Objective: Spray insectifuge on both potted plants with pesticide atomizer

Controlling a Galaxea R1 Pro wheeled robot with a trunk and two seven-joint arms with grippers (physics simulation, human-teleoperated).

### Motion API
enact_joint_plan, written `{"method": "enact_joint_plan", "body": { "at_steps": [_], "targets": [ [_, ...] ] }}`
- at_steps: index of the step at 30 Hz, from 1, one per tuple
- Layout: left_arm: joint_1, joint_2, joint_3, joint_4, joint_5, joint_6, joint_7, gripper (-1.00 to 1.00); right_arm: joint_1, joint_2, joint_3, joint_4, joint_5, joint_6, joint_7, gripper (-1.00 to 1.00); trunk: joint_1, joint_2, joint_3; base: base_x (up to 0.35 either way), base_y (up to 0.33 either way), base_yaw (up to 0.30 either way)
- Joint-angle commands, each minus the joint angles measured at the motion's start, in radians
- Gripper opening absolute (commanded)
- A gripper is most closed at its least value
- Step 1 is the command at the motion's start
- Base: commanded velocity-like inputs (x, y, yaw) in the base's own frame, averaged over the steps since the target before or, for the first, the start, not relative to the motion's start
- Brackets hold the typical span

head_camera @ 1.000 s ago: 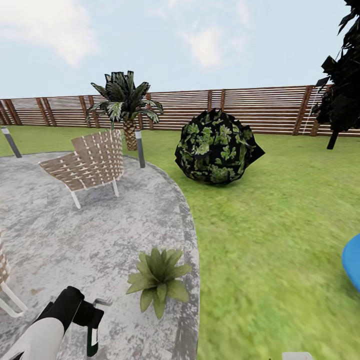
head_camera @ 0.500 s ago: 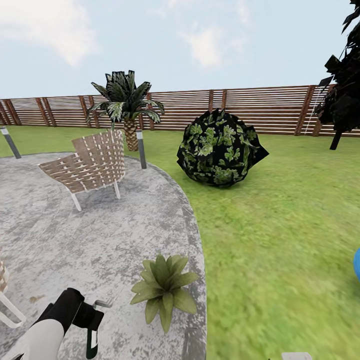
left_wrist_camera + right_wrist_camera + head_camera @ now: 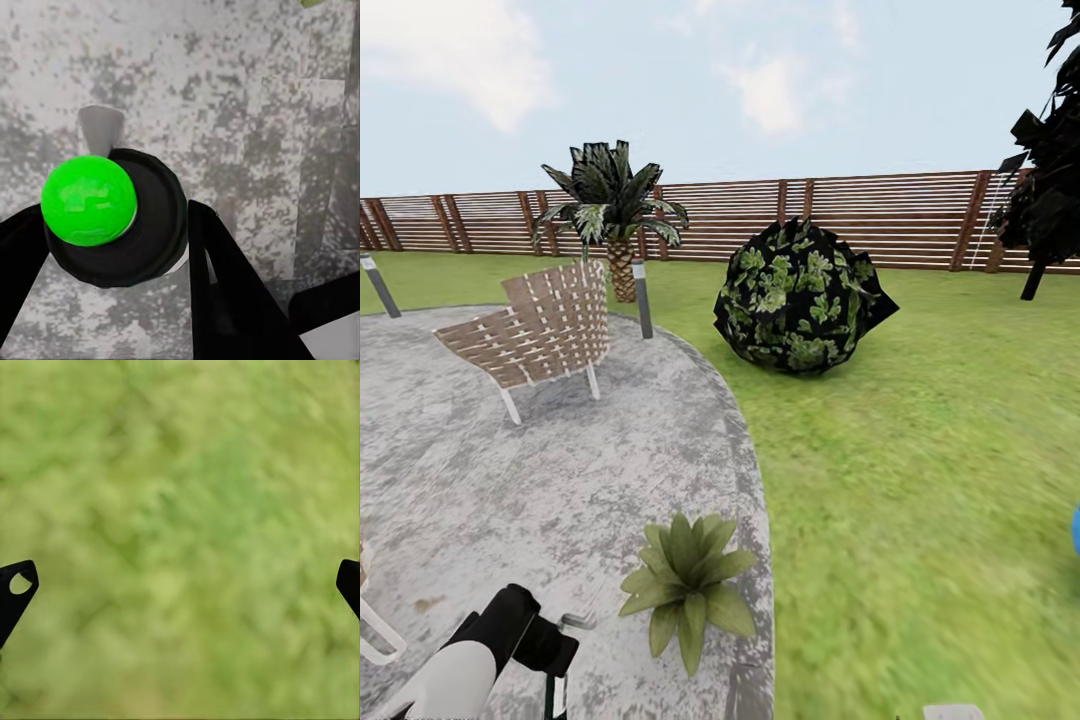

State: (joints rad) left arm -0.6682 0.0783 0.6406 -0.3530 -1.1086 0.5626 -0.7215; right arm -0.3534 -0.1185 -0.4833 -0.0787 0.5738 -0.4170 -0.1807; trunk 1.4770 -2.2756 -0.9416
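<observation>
My left gripper (image 3: pixel 550 650) sits at the bottom left of the head view, shut on the pesticide atomizer (image 3: pixel 557 690), whose dark bottle hangs below it with the whitish trigger pointing right. The left wrist view looks down on the atomizer (image 3: pixel 112 217): a black round top with a green ball and a whitish nozzle, held between my dark fingers (image 3: pixel 225 292). One potted plant (image 3: pixel 685 585), a low green rosette, stands on the grey patio (image 3: pixel 510 480) just right of that gripper. My right gripper (image 3: pixel 180 585) hangs open over the lawn.
A woven chair (image 3: pixel 535 335) stands on the patio's far side, and another chair's leg (image 3: pixel 375 640) shows at the left edge. Behind are a palm (image 3: pixel 610 215), a short post (image 3: pixel 642 298), a round dark bush (image 3: pixel 800 300) and the slatted fence (image 3: pixel 880 215). Lawn (image 3: pixel 920 480) spreads to the right.
The camera has turned a little, sliding the scene rightward and the blue object almost out of view. My left arm with the atomizer has shifted slightly right and lower.
</observation>
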Motion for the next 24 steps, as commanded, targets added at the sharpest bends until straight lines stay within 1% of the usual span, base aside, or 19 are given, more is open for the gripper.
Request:
{"method": "enact_joint_plan", "body": {
  "at_steps": [1,5,9,11,16,18,20,22,24],
  "targets": [
    [-0.001,-0.001,0.008,-0.001,-0.007,0.005,-0.006,-1.0,-0.001,0.0,-0.006,0.002,0.011,-0.004,-0.005,1.0,0.0,0.0,-0.001,0.304,0.0,-0.014],
    [0.0,-0.003,0.005,-0.001,-0.008,0.004,-0.006,-1.0,-0.001,-0.001,-0.006,0.002,0.011,-0.004,-0.004,1.0,0.0,0.0,-0.001,0.239,0.0,-0.19],
    [0.006,-0.001,0.002,-0.001,-0.011,0.003,-0.006,-1.0,-0.001,-0.001,-0.006,0.002,0.011,-0.004,-0.003,1.0,0.0,0.0,-0.001,0.043,0.0,-0.288],
    [0.008,0.004,0.001,-0.001,-0.012,0.001,-0.006,-1.0,-0.001,-0.001,-0.006,0.002,0.011,-0.004,-0.003,1.0,0.0,0.0,-0.001,0.005,0.0,-0.151],
    [0.023,0.019,0.002,-0.006,-0.012,-0.014,-0.009,-1.0,-0.001,-0.001,-0.006,0.003,0.014,-0.004,-0.003,1.0,0.0,0.0,-0.001,0.001,0.0,-0.027],
    [0.038,0.033,0.002,-0.007,-0.008,-0.016,-0.011,-1.0,-0.001,-0.001,-0.006,0.003,0.014,-0.004,-0.003,1.0,0.0,0.0,-0.001,0.0,0.0,-0.002],
    [0.066,0.044,0.0,-0.007,-0.009,-0.02,-0.011,-1.0,-0.001,-0.001,-0.005,0.004,0.014,-0.003,-0.003,1.0,0.0,0.0,-0.001,0.0,0.0,0.0],
    [0.08,0.041,-0.001,-0.005,-0.009,-0.022,-0.012,-1.0,-0.001,-0.001,-0.005,0.004,0.014,-0.004,-0.003,1.0,0.0,0.0,-0.001,0.0,0.0,0.0],
    [0.077,0.033,-0.006,-0.003,-0.008,-0.021,-0.015,-1.0,-0.001,-0.001,-0.005,0.004,0.015,-0.004,-0.003,1.0,0.0,0.0,-0.001,0.0,0.0,0.0]
  ]
}}
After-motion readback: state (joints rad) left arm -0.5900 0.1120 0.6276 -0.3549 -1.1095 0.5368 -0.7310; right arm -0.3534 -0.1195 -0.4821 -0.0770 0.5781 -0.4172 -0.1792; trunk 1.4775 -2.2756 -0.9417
